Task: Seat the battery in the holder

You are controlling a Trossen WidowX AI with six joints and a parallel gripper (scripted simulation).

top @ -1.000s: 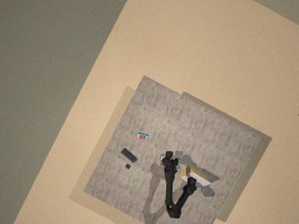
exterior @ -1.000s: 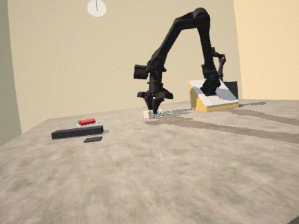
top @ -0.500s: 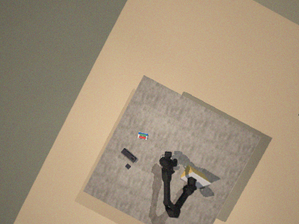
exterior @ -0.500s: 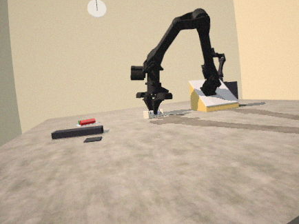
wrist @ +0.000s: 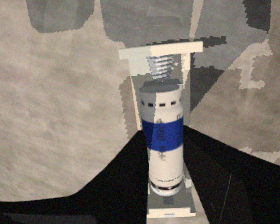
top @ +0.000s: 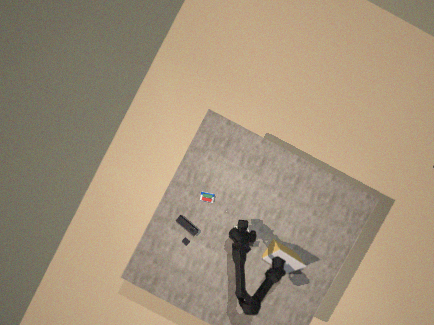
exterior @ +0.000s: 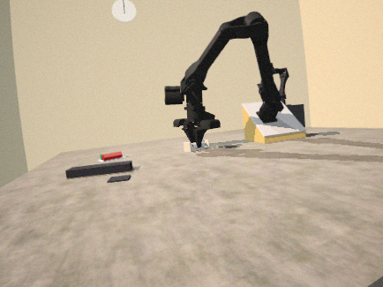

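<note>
While the gripper (wrist: 164, 160) was closed on the battery (wrist: 164, 140), its two dark fingers filled the lower part of the wrist view and pressed on the blue band from both sides. The battery, white with a blue band in the middle, lay lengthwise over the pale holder (wrist: 168, 206), and its far end pointed at the spring (wrist: 160, 66) under the holder's far wall. I judged that the battery was a stiff and smooth cylinder, probably light, so it could roll or slip between flat fingers; the middle band, where it was held, seemed the good place, because both ends stayed free for the spring and the lip. The holder looked thin and easy to push away, so a soft touch was needed. Further away, in the exterior view, a red cylinder (exterior: 112, 155), a long dark bar (exterior: 99, 169) and a small dark tile (exterior: 119, 178) lay well apart from the arm, and a yellow and white wedge (exterior: 271, 127) stood behind it. The lip was hidden by the fingers and the battery. I could not tell if the far end already touched the spring, or if the battery sat flat in the holder.
</note>
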